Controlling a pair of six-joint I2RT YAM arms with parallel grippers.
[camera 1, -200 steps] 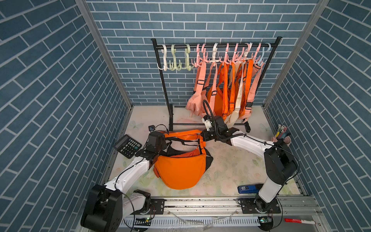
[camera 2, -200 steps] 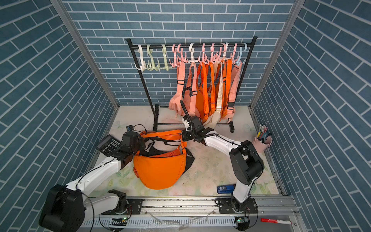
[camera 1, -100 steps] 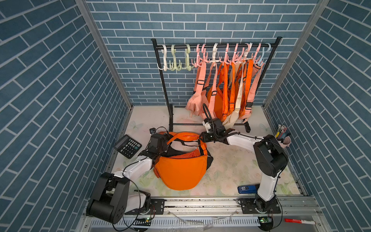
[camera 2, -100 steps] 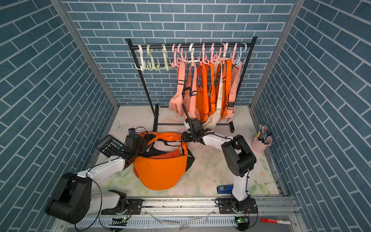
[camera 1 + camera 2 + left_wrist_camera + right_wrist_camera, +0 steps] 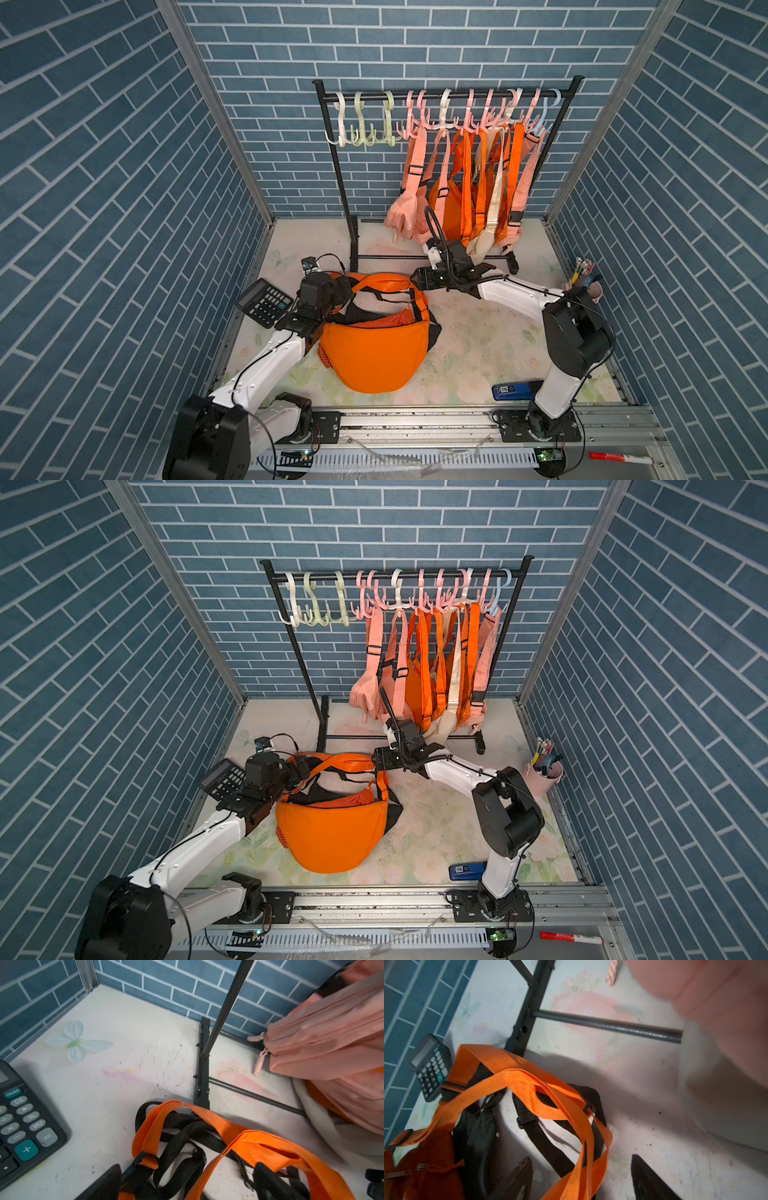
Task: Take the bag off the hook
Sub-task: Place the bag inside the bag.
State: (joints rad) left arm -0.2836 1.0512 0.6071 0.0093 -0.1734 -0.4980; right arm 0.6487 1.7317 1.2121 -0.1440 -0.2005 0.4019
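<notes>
I see blue brick-look walls on three sides. The floor is a pale mat with faint flowers. A tall black metal rack stands near the back wall.

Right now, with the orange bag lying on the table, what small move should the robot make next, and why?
Probably raise both grippers straight up. The orange bag lies on the table, off the rack; the left gripper and right gripper stand open. Its orange strap runs loose between the right gripper's jaws, so a sideways pull might snag it.
</notes>
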